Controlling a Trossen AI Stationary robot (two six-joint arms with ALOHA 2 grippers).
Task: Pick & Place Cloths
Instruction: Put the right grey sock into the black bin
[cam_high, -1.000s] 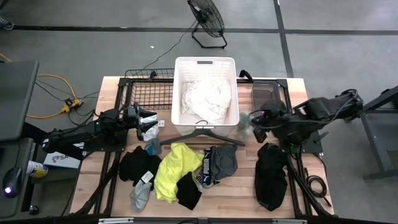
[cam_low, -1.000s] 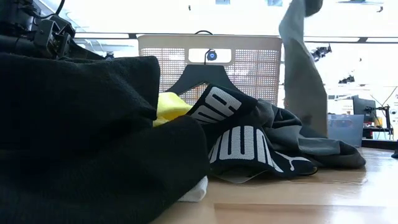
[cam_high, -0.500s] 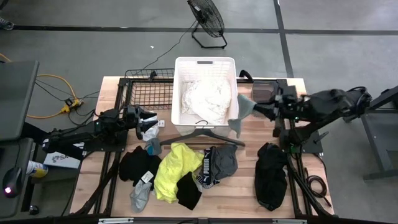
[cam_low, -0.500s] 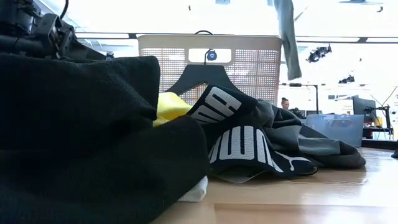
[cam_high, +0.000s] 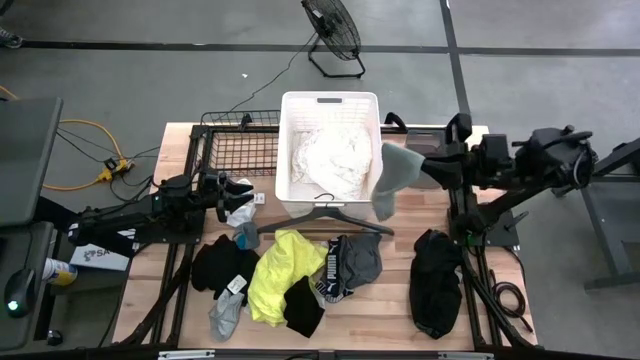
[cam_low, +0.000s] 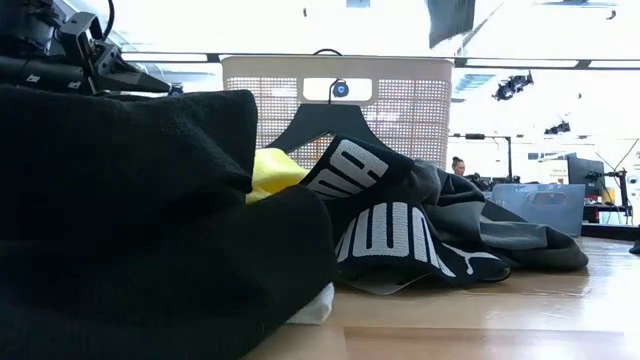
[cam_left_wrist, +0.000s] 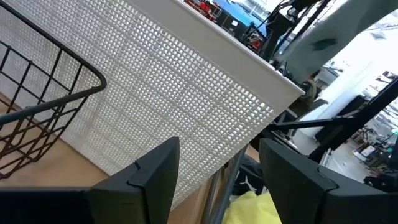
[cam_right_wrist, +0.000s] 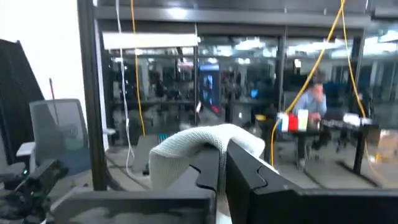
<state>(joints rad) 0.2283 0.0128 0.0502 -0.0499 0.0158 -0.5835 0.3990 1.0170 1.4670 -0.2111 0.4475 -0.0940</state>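
Observation:
My right gripper (cam_high: 420, 166) is high above the table, just right of the white slatted basket (cam_high: 331, 98), and is shut on a small grey cloth (cam_high: 388, 180). The cloth's lower end shows at the top of the low view (cam_low: 450, 18). A white lacy cloth (cam_high: 330, 160) lies in the basket. On the table lie a neon yellow cloth (cam_high: 278, 275), black cloths (cam_high: 215, 268) (cam_high: 437, 285) and dark grey shorts (cam_high: 352, 262). My left gripper (cam_high: 238, 188) (cam_left_wrist: 217, 171) stands open, level, left of the basket, holding nothing. My right gripper pinches the grey cloth's upper end (cam_right_wrist: 208, 142) between its two shut fingers (cam_right_wrist: 249, 171). That end bulges in a fold over the fingertips. The fingers reach about level from the table's right side toward the basket. The cloth hangs slack below them, clear of the table.
A dark hanger (cam_high: 322, 213) lies just in front of the basket. A black wire rack (cam_high: 238, 148) stands left of the basket, and a dark tray (cam_high: 428, 146) lies under my right arm. Small grey and white cloths (cam_high: 228, 312) lie at the near left.
My right gripper has risen and tipped up from pointing down to about level, carrying the grey cloth up. The cloth now hangs higher beside the basket's right wall, almost out of the low view. My left gripper has rolled about its own line without leaving its place.

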